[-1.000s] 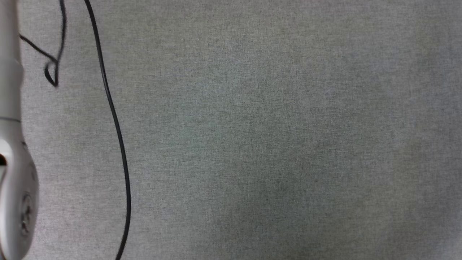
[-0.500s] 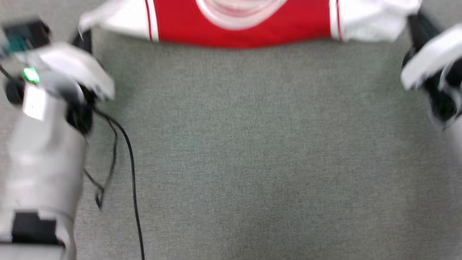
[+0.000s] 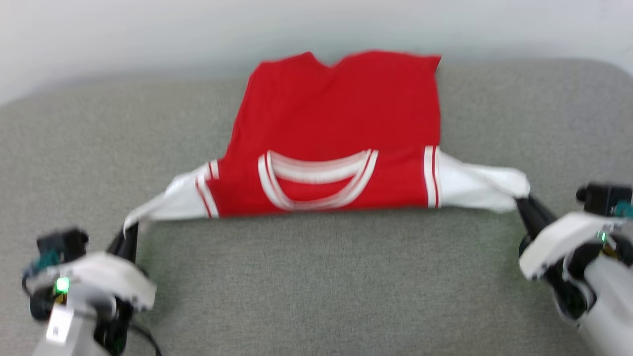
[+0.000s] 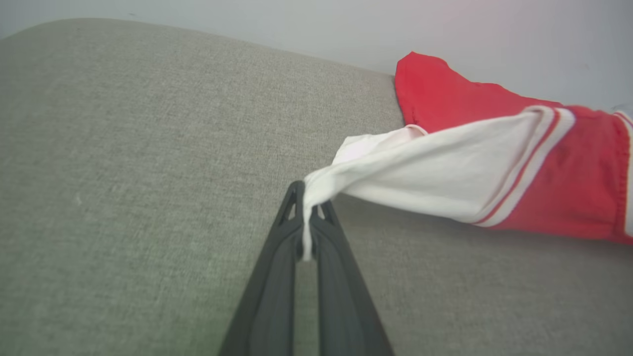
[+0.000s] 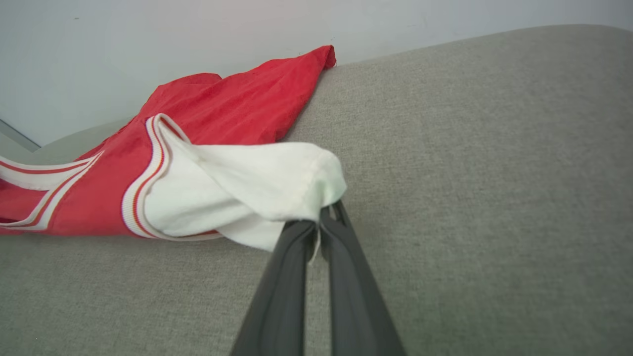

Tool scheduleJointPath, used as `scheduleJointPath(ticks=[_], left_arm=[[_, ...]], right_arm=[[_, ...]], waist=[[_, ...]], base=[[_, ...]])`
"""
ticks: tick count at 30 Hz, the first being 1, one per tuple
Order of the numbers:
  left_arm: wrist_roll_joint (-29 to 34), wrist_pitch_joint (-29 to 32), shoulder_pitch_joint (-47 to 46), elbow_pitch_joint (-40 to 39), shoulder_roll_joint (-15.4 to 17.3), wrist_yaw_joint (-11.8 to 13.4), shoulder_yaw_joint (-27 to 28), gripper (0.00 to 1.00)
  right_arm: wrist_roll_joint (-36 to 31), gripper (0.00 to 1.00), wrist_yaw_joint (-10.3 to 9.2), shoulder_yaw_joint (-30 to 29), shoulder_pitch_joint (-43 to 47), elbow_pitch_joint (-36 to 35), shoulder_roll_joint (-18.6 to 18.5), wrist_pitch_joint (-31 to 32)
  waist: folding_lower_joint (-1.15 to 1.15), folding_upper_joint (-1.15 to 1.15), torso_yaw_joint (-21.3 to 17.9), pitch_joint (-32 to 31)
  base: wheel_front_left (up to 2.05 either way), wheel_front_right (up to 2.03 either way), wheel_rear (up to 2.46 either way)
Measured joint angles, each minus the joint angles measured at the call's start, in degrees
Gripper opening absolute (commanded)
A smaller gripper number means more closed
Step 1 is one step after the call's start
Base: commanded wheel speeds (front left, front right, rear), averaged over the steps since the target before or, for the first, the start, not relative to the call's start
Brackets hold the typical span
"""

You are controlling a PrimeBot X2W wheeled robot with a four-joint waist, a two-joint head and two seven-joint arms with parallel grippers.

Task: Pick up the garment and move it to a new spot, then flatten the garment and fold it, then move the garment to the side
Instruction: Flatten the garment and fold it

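The garment, a red jersey with white sleeves and a striped round neck, lies spread on the grey fabric surface with its collar toward me and its hem at the far edge. My left gripper is shut on the tip of one white sleeve, stretched out to the left. On the other side, my right gripper is shut on the other white sleeve. In both wrist views the dark fingers pinch white cloth between them. The chest lettering is hidden.
The grey upholstered surface has rounded far corners and ends at a pale wall. The garment's hem reaches that far edge. A black cable trails by my left arm.
The head camera has tilted up from bare grey fabric, bringing the whole garment and both grippers into view. Both grippers stay shut on the sleeves.
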Motion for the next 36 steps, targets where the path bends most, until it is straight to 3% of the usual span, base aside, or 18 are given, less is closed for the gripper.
scheduleJointPath(ticks=[11,21,22,23,24,25,31,36], left_arm=[[-2.9,-0.4,22.1,-12.1,-0.4,3.8,3.1,0.00],[-1.9,-0.5,32.8,-20.6,-1.2,6.6,2.3,0.00],[-1.6,-0.5,33.2,-21.3,-1.4,6.6,2.2,0.00],[-1.3,-0.5,33.4,-21.9,-1.6,6.9,2.1,0.00],[-0.8,-0.5,33.6,-22.6,-1.8,7.0,2.0,0.00],[-0.3,-0.6,33.7,-23.3,-2.0,7.0,1.7,0.00],[2.2,-0.6,33.2,-27.9,-4.5,7.0,0.4,0.00],[5.4,-0.6,31.5,-31.9,-6.1,7.1,0.4,0.00]], right_arm=[[-0.9,0.00,0.01,-3.1,16.5,-5.1,-0.2,-1.2],[-6.2,0.00,0.01,-13.4,29.4,-7.8,3.1,-1.4],[-7.1,0.12,0.01,-14.2,30.2,-7.7,3.5,-1.3],[-8.1,0.33,0.01,-15.1,30.9,-7.7,4.0,-1.4],[-9.2,0.47,0.01,-15.8,31.4,-7.7,4.5,-1.4],[-9.8,0.97,0.01,-16.6,31.7,-7.8,5.1,-1.4],[-12.5,1.00,-0.02,-21.2,32.5,-8.8,5.7,-1.3],[-12.9,1.00,-0.02,-26.6,30.8,-9.7,3.2,0.0]], waist=[[0.00,0.00,-0.1,-8.8],[0.01,0.00,0.9,-11.1],[0.01,0.00,1.1,-11.1],[0.01,0.00,1.3,-11.0],[0.01,0.00,1.4,-11.0],[0.01,0.00,1.6,-10.9],[0.02,0.00,3.7,-10.1],[0.02,0.00,5.9,-8.5]], base=[[0.00,0.00,0.00],[0.00,0.00,0.00],[0.00,0.00,0.00],[0.00,0.00,0.00],[0.00,0.00,0.00],[0.00,0.00,0.00],[0.00,0.00,0.00],[0.00,0.00,0.00]])
